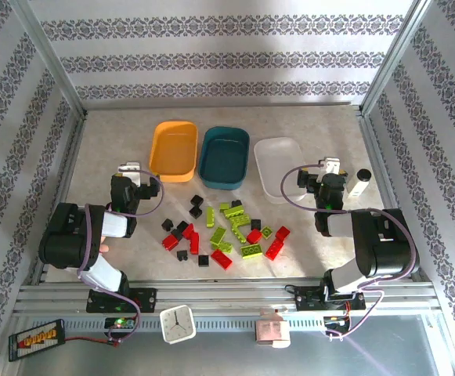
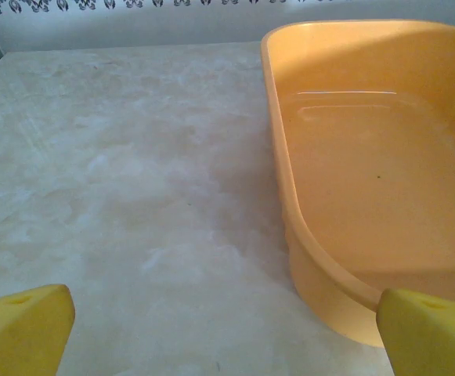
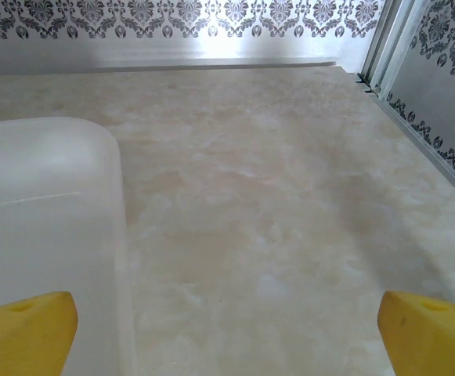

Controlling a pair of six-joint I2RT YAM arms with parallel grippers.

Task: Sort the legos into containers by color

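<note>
Top view: the legos (image 1: 223, 231) lie back toward the bases, right of the left gripper (image 1: 130, 174) and left of the right gripper (image 1: 331, 174). I judge the left nearer. I count roughly nine green, seven red, seven black, and three empty trays: orange tray (image 1: 172, 149), teal tray (image 1: 224, 157), white tray (image 1: 280, 166). Left wrist: fingers spread, nothing held, orange tray ahead-right. Right wrist: fingers spread, nothing held, white tray ahead-left.

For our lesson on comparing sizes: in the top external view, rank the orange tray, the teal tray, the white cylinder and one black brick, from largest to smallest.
1. Orange tray and teal tray: they look about alike, so left unranked.
2. White cylinder.
3. Black brick.
</note>
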